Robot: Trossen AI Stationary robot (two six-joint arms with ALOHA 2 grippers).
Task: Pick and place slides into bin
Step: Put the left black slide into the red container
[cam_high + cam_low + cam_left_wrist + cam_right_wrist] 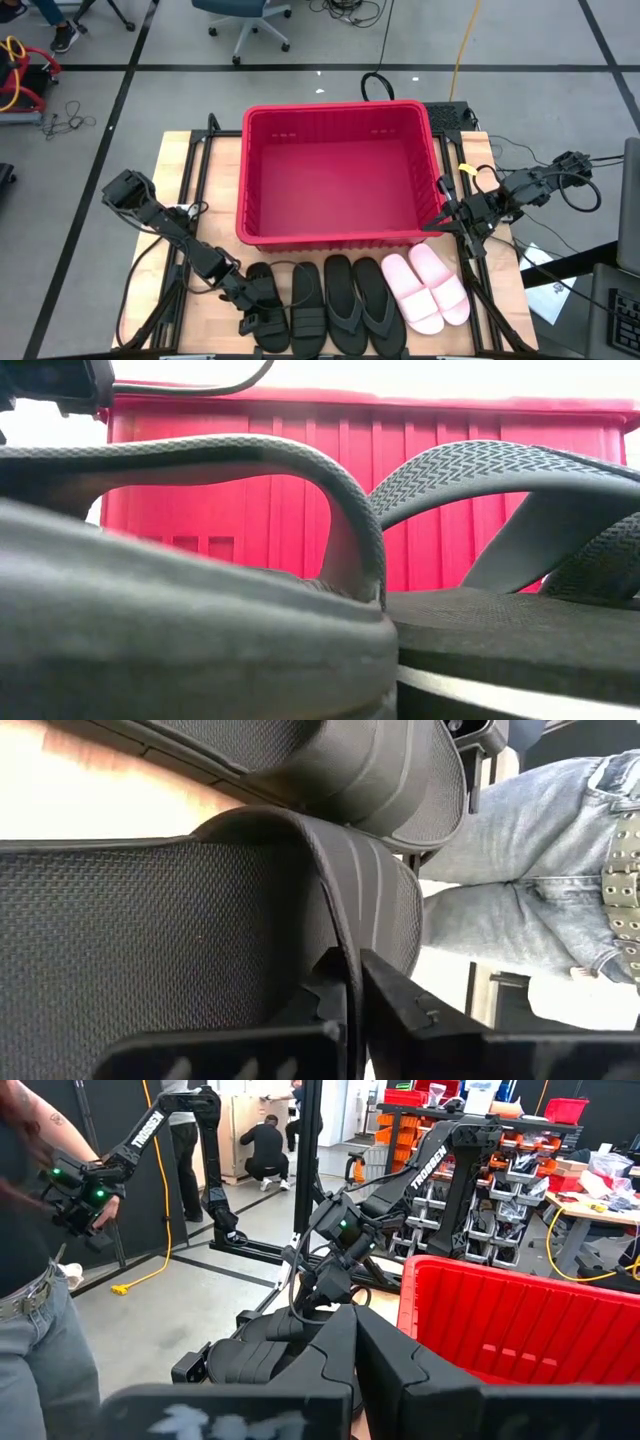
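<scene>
A robotics workshop is showing here: parts shelving (520, 1175) is filling the upper right, a yellow cable (150, 1190) is trailing across grey floor, people are standing at left.

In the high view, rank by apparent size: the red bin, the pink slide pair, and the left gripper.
1. The red bin, by far the largest.
2. The pink slide pair.
3. The left gripper, smallest, shut on the strap of a black wide-strap slide; its outline merges with the dark slide, so its extent is unsure.

Wooden table (195, 180) carries red bin (340, 235) and slides (355, 295).
</scene>
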